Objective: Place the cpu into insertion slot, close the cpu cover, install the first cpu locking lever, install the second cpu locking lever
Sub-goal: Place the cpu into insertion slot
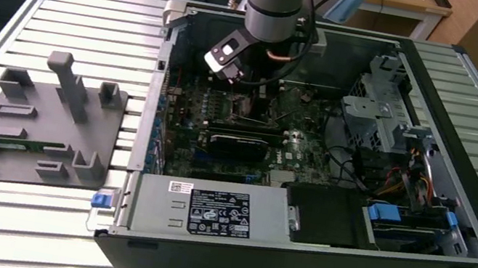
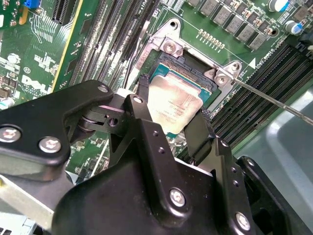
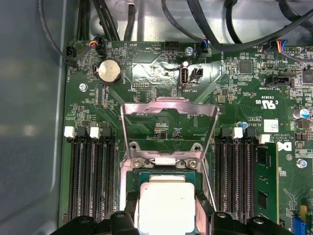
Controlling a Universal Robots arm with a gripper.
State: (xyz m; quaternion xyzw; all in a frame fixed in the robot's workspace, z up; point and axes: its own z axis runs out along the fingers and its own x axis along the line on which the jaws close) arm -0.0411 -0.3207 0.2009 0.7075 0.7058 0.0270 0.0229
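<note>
My gripper (image 1: 243,92) reaches down into the open computer case (image 1: 465,189) over the green motherboard. In both wrist views its two black fingers (image 2: 143,100) press against opposite edges of the cpu (image 2: 174,104), a flat square chip with a silver-grey top. The cpu (image 3: 167,208) sits low over the insertion slot (image 2: 193,65), whose black bed and metal rim (image 3: 128,182) show around it; I cannot tell whether it is seated. The cpu cover (image 3: 168,105) stands swung open behind the slot. A thin wire locking lever (image 2: 276,101) sticks out beside the socket.
Black memory slots (image 3: 93,186) flank the socket on both sides. A memory module, the power supply (image 1: 206,209) and a drive cage (image 1: 380,115) crowd the case. A grey fixture plate (image 1: 44,122) lies on the slatted table at the exterior view's left.
</note>
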